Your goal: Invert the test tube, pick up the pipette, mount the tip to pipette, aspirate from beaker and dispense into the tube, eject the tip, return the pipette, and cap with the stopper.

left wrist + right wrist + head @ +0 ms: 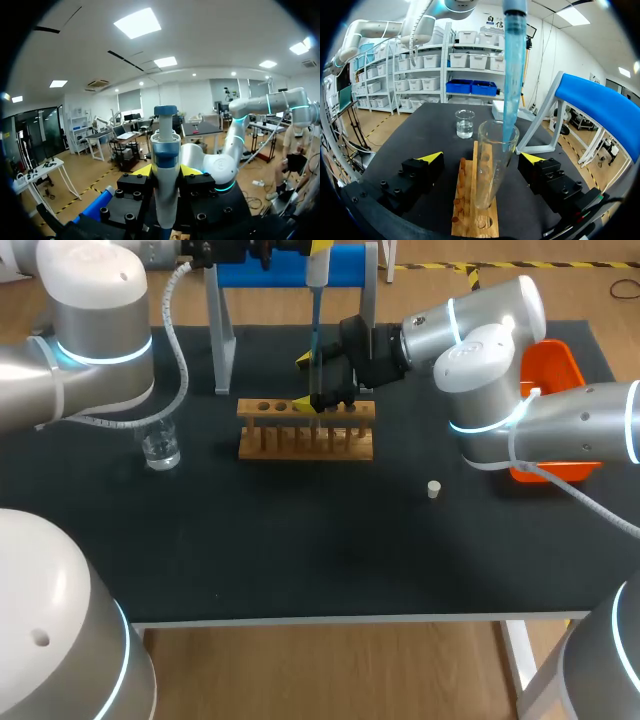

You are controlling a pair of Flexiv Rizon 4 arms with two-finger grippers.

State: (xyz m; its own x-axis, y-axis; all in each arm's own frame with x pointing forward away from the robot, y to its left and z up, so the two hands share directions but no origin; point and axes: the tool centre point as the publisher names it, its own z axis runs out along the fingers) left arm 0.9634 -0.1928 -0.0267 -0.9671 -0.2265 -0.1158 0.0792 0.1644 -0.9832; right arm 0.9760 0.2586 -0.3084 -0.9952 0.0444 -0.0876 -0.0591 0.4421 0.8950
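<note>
The pipette (316, 275) hangs upright over the wooden rack (305, 430), with my left gripper (312, 248) shut on its body. Seen from the left wrist, the pipette (165, 165) stands between the yellow tips of that gripper (165, 172). Its long blue tip (514, 75) reaches down into the mouth of the clear test tube (492, 165), which stands mouth-up in the rack (470, 220). My right gripper (482, 160) is open, one finger on each side of the tube and neither touching it. The beaker (160, 445) stands left of the rack. The white stopper (433, 489) lies at the right.
A blue pipette stand (290, 265) on grey legs rises behind the rack. An orange bin (560, 365) sits at the right edge behind my right arm. The black mat (300, 550) in front of the rack is bare.
</note>
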